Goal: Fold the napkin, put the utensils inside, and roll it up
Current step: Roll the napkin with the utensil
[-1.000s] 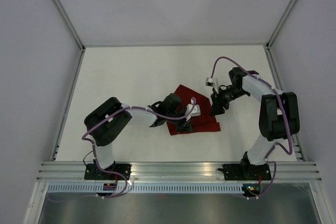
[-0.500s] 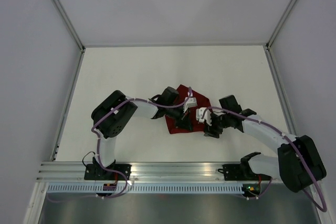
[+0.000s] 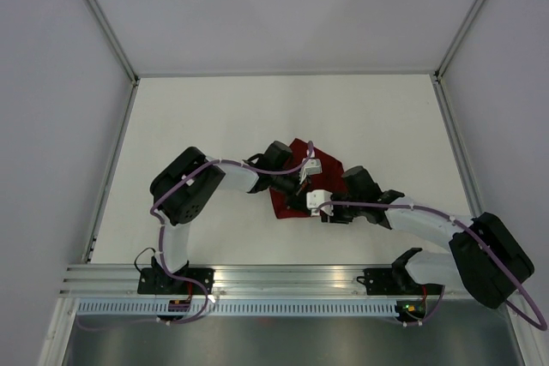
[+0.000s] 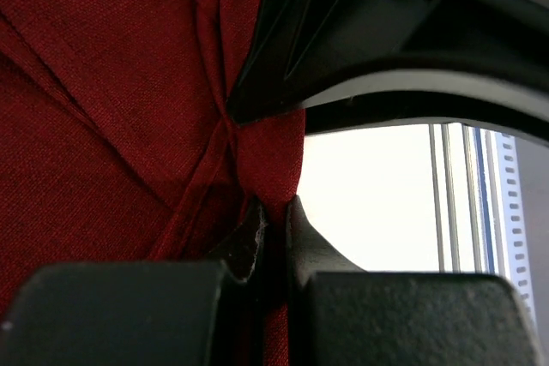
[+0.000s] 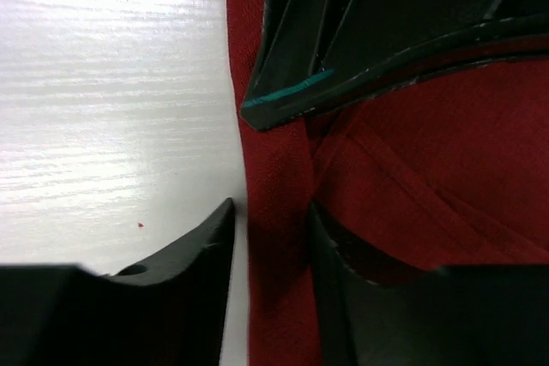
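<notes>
The dark red napkin (image 3: 285, 201) lies bunched in the table's middle, mostly under both grippers. My left gripper (image 3: 302, 188) is shut on a gathered fold of the napkin (image 4: 111, 83), and its jaws (image 4: 276, 210) pinch cloth at the edge. My right gripper (image 3: 316, 210) is low at the napkin's near edge. In the right wrist view it (image 5: 270, 225) is open, with the rolled edge of the napkin (image 5: 446, 152) between the fingers. A thin teal strip (image 5: 287, 92) shows along the right gripper's finger; I cannot tell what it is.
White table (image 3: 214, 117) with grey side walls. An aluminium rail (image 3: 292, 279) runs along the near edge by the arm bases. Both arms crowd the same spot over the napkin.
My right arm has shifted slightly down to the napkin's near edge. My left gripper stayed about in place. The napkin looks narrower and more gathered than before.
</notes>
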{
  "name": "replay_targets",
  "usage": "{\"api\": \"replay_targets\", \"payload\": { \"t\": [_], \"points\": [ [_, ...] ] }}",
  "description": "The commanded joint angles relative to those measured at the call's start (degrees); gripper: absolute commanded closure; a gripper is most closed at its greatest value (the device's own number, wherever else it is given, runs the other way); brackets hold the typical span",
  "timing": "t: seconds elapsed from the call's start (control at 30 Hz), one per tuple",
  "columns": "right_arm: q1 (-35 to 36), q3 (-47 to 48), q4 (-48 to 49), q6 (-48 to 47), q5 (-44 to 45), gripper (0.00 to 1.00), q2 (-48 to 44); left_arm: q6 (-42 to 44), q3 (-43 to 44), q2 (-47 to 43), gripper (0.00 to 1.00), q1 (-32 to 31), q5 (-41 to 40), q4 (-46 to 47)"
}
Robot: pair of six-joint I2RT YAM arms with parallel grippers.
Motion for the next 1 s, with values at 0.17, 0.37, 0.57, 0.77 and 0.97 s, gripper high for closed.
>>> {"api": "replay_targets", "payload": {
  "t": [0.17,0.37,0.57,0.77,0.97],
  "points": [
    [1.60,3.98,-4.91,-0.49,1.15,0.77,7.01,0.66,-3.26,-4.30,0.77,0.46,-7.21,-2.73],
    [1.60,11.27,-14.41,1.01,-0.61,0.82,12.81,-1.62,-4.76,-10.88,0.66,0.46,-13.62,0.61],
    [1.60,16.20,-21.45,1.89,-3.59,0.84,19.84,-1.98,-6.34,-14.41,0.64,0.38,-24.42,1.14],
    [1.60,19.37,-24.80,2.15,-6.41,0.84,25.55,-2.41,-9.06,-17.58,0.64,0.90,-36.71,2.37],
    [1.51,22.71,-27.08,2.59,-6.32,0.85,31.79,-3.03,-11.43,-21.44,0.63,2.13,-49.98,5.00]
  ]
}}
